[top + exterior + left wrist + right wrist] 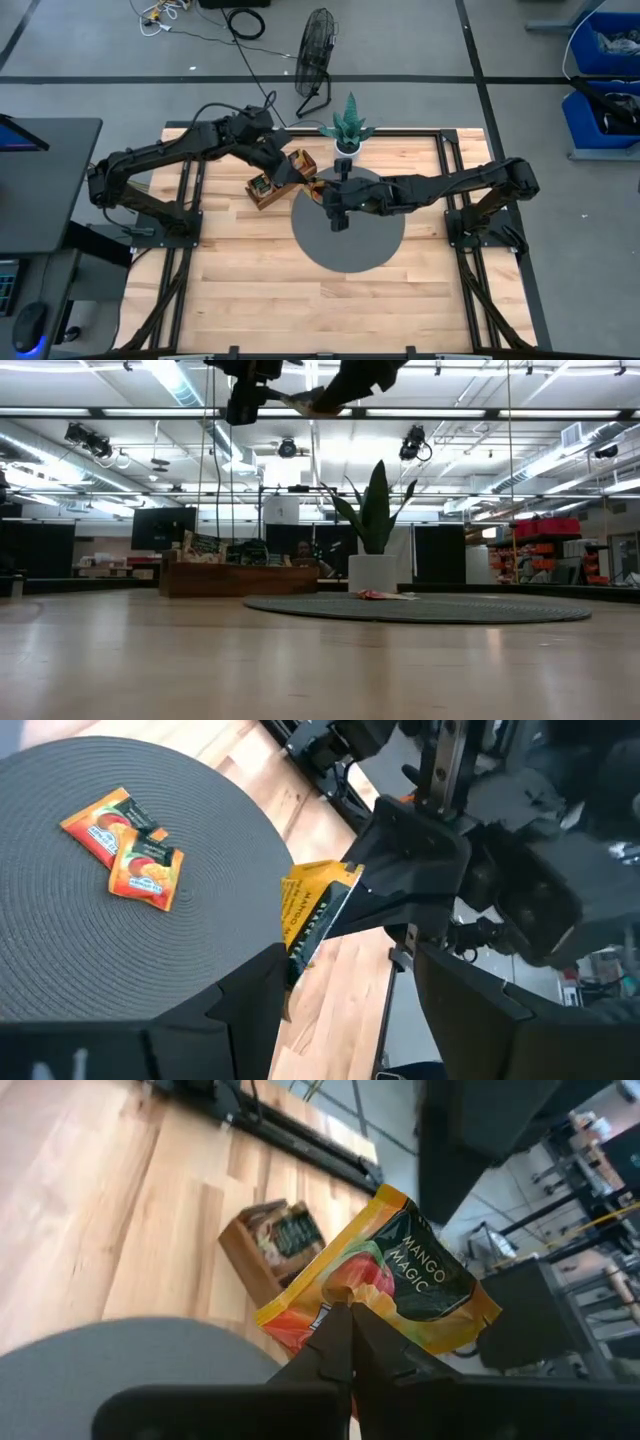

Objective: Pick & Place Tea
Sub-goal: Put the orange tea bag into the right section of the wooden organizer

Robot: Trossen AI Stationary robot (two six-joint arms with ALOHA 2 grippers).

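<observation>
**Sachet pinched in the right claw, above the round mat**

We see the right claw (350, 1330) clenched on an orange-yellow tea sachet (385, 1275) with a dark panel reading "MANGO MAGIC". Its two fingers meet on the sachet's lower edge, and the rest of the packet stands out beyond the fingertips. In the high view this claw (322, 196) sits at the left edge of the round dark mat (350, 245), close to the wooden tray (275, 180) that lies at a slant on the worktop (250, 290).

The left claw (345, 970) is released, its fingers spread apart, and holds nothing. From its own camera the held sachet (310, 910) shows just ahead of it, between its fingers' line and the right arm, gripped by the right claw's dark fingers. We cannot tell whether the left fingers touch the packet. In the high view the left claw (300, 172) is just beside the right one, over the tray's middle.

Two more orange sachets (125, 845) lie on the mat, overlapping each other, well apart from both claws. In the low view they show as a small flat heap (385, 595) on the mat, in front of a white pot holding a green plant (375, 510). Both claws hang high above the worktop there, at the upper edge of the picture. The tray holds further packets (290, 1235) in its compartments.
</observation>
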